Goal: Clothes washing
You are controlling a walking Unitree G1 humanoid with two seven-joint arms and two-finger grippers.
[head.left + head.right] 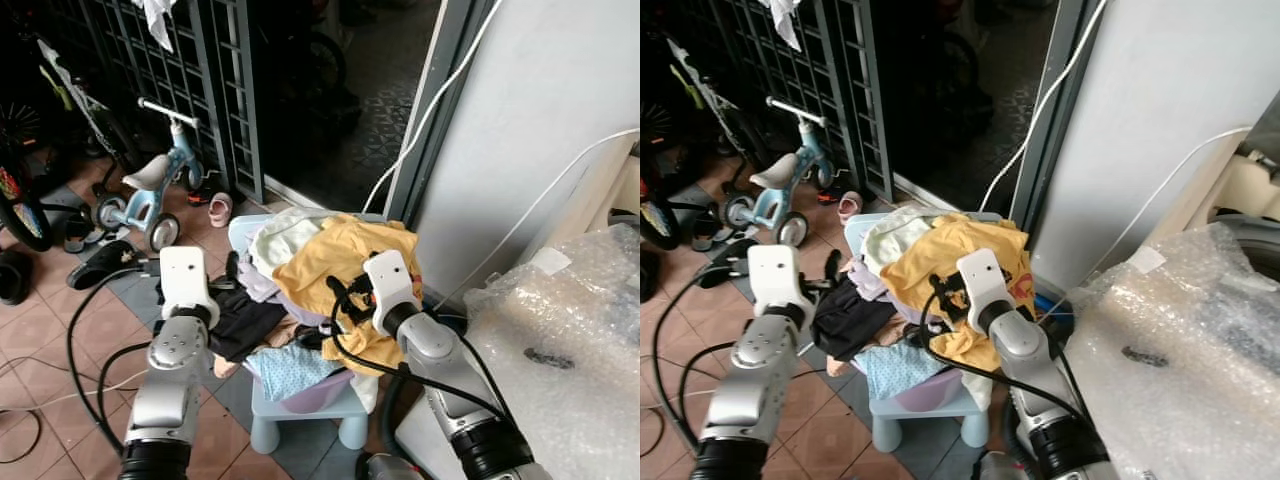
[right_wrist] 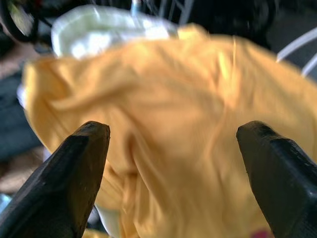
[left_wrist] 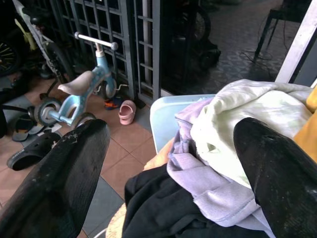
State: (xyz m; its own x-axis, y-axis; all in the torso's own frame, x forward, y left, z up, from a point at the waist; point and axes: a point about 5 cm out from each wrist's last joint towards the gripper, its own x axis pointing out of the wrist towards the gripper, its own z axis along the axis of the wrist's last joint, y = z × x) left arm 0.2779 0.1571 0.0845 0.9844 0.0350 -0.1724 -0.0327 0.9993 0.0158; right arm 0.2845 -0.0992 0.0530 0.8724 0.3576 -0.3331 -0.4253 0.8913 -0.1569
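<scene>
A heap of clothes fills a pale purple tub [image 1: 240,232] that stands on a small blue stool [image 1: 300,412]. A yellow shirt [image 1: 330,258] lies on top, with a pale white-green garment [image 1: 282,236], a lavender one [image 3: 208,191] and a black one [image 1: 240,322] beside it. My right gripper [image 2: 173,130] is open just over the yellow shirt [image 2: 168,114], holding nothing. My left gripper [image 3: 171,133] is open at the left side of the heap, above the black garment [image 3: 158,208] and the lavender one.
A bubble-wrapped machine [image 1: 570,340] stands close at the right under white cables [image 1: 430,110]. To the left, on the tiled floor, are a child's blue bike [image 1: 150,190], a pink shoe [image 1: 220,208], black sandals [image 1: 105,262] and loose cables [image 1: 75,350]. Behind is a metal gate [image 1: 180,70].
</scene>
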